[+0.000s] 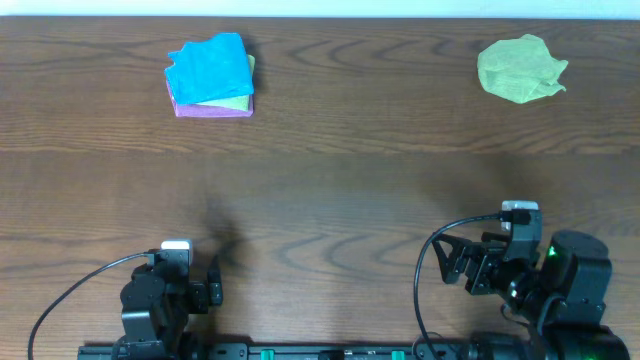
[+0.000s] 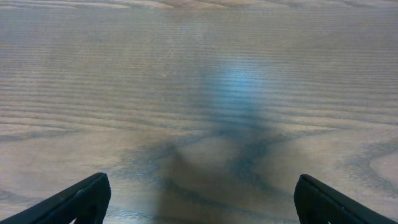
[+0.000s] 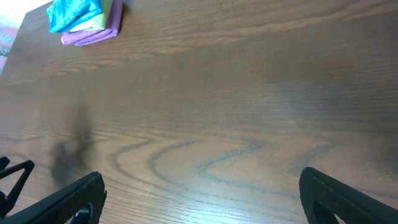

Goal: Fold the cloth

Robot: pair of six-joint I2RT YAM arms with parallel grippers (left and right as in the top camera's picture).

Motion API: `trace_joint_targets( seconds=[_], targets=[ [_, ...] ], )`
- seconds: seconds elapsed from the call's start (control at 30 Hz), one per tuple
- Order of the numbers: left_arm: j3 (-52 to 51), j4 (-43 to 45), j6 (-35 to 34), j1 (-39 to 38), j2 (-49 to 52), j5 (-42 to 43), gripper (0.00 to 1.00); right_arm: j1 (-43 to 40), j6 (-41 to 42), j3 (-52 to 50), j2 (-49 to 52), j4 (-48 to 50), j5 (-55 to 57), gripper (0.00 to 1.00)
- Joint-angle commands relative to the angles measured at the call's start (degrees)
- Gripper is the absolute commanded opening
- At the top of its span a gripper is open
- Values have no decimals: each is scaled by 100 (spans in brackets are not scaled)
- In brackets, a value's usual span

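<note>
A crumpled green cloth (image 1: pixel 519 69) lies at the far right of the wooden table (image 1: pixel 330 190). A stack of folded cloths (image 1: pixel 211 77), blue on top of yellow-green and pink, lies at the far left; it also shows at the top left of the right wrist view (image 3: pixel 84 18). My left gripper (image 1: pixel 190 285) is open and empty at the near left edge, over bare wood (image 2: pixel 199 199). My right gripper (image 1: pixel 478 265) is open and empty at the near right, far from the green cloth, with bare wood between its fingers (image 3: pixel 199 199).
The table's far edge runs along the top of the overhead view. Cables loop from both arm bases at the near edge.
</note>
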Motion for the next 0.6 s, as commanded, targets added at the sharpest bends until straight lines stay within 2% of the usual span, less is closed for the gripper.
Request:
trace_joint_targets(
  seconds=[0.0,0.17,0.3,0.43,0.57],
  targets=[
    [-28,-343,146,-31,-59,-90,95,-48,44,-11,-26,-4,-57,99],
    [-28,-343,146,-31,-59,-90,95,-48,46,-11,-26,-2,76,99],
    [-28,-343,146,-31,-59,-90,95,-48,-31,-149,-133,94,857,99],
    [-28,-343,146,-31,-59,-90,95,-4,-1051,-651,-603,564,929,99],
    [-28,-343,146,-31,-59,-90,95,-7,-1635,-1292,-1156,955,931,99]
  ],
)
